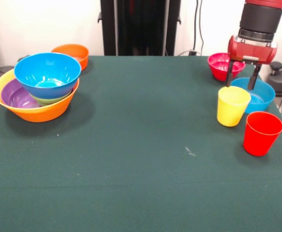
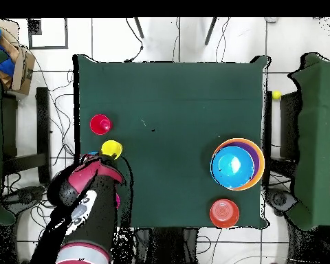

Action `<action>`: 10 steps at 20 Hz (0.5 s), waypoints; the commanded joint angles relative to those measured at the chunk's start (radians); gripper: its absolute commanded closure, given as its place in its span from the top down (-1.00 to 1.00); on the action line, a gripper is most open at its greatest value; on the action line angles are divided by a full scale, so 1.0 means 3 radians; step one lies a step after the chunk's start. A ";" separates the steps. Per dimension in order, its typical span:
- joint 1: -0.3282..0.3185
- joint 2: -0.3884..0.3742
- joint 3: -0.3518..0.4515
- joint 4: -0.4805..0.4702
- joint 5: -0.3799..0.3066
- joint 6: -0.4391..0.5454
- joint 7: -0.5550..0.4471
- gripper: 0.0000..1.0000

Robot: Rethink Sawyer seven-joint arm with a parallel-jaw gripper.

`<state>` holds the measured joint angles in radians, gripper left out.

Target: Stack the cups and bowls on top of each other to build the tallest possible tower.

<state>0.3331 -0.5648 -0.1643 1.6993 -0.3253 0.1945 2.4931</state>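
Note:
The tower stands at the left of the front view: a large yellow-orange bowl [image 1: 37, 112] holds a purple bowl [image 1: 16, 94], a green bowl [image 1: 51, 100] and a blue bowl [image 1: 47, 73] on top. It also shows in the overhead view [image 2: 237, 163]. At the right stand the yellow cup [image 1: 233, 105], the red cup [image 1: 261, 133], a second blue bowl [image 1: 260, 95] and a pink-red bowl [image 1: 221, 65]. My gripper [image 1: 241, 81] is open and empty. It hangs over the second blue bowl's far left rim, just behind the yellow cup.
A small orange bowl [image 1: 73, 53] sits at the far left corner, behind the tower, and shows in the overhead view [image 2: 224, 213]. In the overhead view the arm [image 2: 89, 199] covers most of the second blue bowl and the pink-red bowl. The cups [image 2: 112, 148] stand near the table's edge.

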 commanded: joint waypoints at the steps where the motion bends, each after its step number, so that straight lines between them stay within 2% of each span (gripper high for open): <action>1: 0.0145 0.0292 0.0077 -0.0137 0.0084 0.0224 0.0251 1.00; 10: 0.0312 0.0453 -0.0068 -0.0235 0.0227 0.0128 0.0366 1.00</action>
<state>0.4127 -0.5148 -0.2151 1.6924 -0.3027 0.1945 2.4929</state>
